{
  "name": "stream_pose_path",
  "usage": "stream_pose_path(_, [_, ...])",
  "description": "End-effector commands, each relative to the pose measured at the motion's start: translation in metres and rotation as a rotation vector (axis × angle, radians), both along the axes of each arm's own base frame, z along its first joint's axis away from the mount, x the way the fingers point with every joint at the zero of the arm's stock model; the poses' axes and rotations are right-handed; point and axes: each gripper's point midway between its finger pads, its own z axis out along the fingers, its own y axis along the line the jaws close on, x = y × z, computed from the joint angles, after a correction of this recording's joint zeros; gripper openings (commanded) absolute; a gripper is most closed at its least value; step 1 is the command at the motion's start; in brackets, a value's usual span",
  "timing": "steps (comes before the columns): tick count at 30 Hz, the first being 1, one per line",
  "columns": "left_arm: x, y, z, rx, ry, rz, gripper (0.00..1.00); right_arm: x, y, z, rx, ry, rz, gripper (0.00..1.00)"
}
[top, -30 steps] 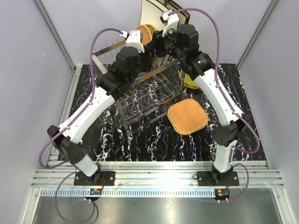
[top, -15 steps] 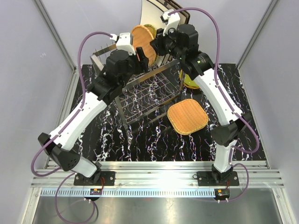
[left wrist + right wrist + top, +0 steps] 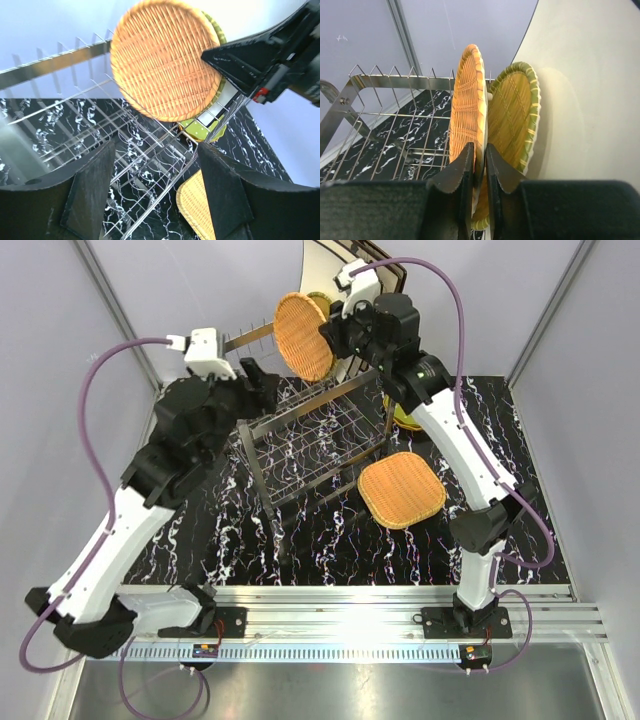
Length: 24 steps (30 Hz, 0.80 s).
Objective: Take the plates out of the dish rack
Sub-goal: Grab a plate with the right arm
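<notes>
An orange woven wicker plate (image 3: 303, 337) stands on edge above the top tier of the chrome dish rack (image 3: 310, 430). My right gripper (image 3: 335, 335) is shut on its rim; in the right wrist view the two fingers pinch the plate's edge (image 3: 467, 100) at the gripper (image 3: 479, 170). Just behind it stands a green-rimmed woven plate (image 3: 515, 110), then a large cream plate (image 3: 590, 90). My left gripper (image 3: 262, 380) hangs open to the left of the rack, apart from the plate (image 3: 162, 60), nothing between its fingers (image 3: 157, 185).
A second wicker plate (image 3: 401, 490) lies flat on the black marbled table, right of the rack. A green dotted plate (image 3: 400, 410) lies behind the rack's right post. Upright prongs (image 3: 75, 50) line the rack's top rail. White walls stand close on both sides.
My left gripper has opened, let go of the wicker plate and drawn back to the left. My right gripper has shut on the plate's rim.
</notes>
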Motion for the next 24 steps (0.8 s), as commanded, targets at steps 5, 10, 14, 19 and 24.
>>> stream_pose_path(5, [-0.031,0.039,0.022,-0.038,-0.075,0.066,0.72,-0.011,0.005,0.052,-0.032,-0.239,-0.047,0.01])
stream_pose_path(10, [-0.047,0.052,0.023,-0.045,-0.088,0.074,0.73,-0.013,0.001,0.08,-0.027,-0.333,-0.07,0.0])
stream_pose_path(14, [-0.053,0.056,0.02,-0.054,-0.088,0.072,0.73,-0.02,0.001,0.099,-0.004,-0.375,-0.053,0.0])
stream_pose_path(19, [-0.059,0.059,0.019,-0.08,-0.096,0.067,0.73,-0.031,-0.001,0.118,0.038,-0.406,-0.033,0.0])
stream_pose_path(24, [-0.06,0.058,0.019,-0.094,-0.098,0.059,0.73,-0.032,0.0,0.117,0.039,-0.401,-0.02,0.0])
